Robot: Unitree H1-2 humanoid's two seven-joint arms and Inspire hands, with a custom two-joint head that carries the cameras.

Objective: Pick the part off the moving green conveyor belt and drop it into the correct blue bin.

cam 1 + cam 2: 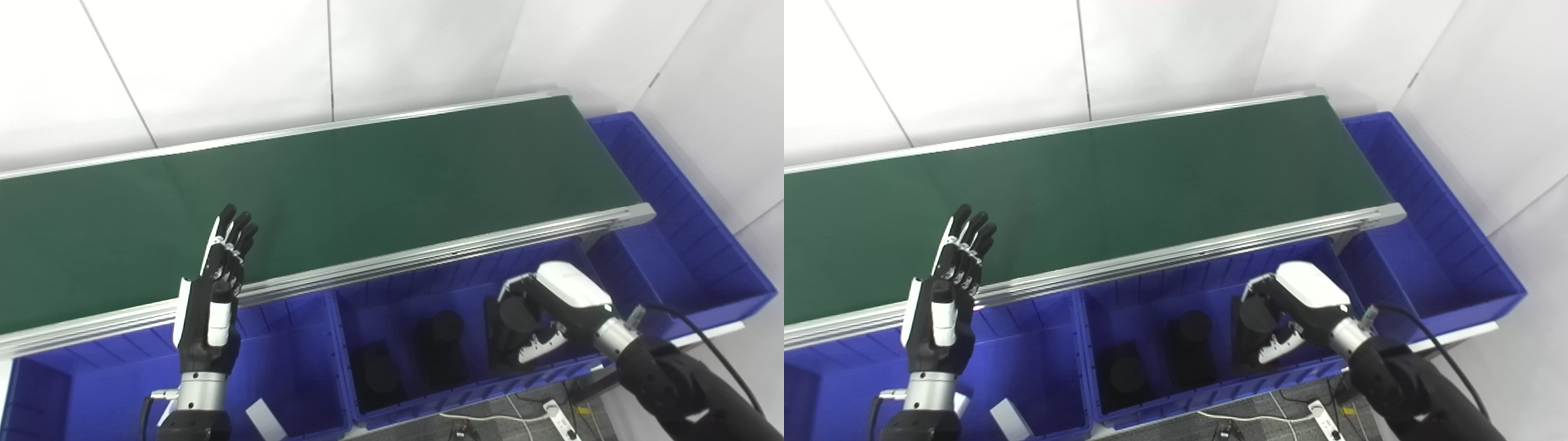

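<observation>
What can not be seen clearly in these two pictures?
- Black cylindrical part under the right hand: both views, fingers cover it; released or not, unclear.
- Left blue plastic bin: bottom edge and left hand hide its contents.
- Green conveyor belt: left edge cuts it off.
- Dark parts in the middle bin: too dark for detail.

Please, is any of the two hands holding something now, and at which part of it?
The right hand is closed on a black part over the middle blue bin, gripping its upper portion. The left hand is open and holds nothing.
</observation>
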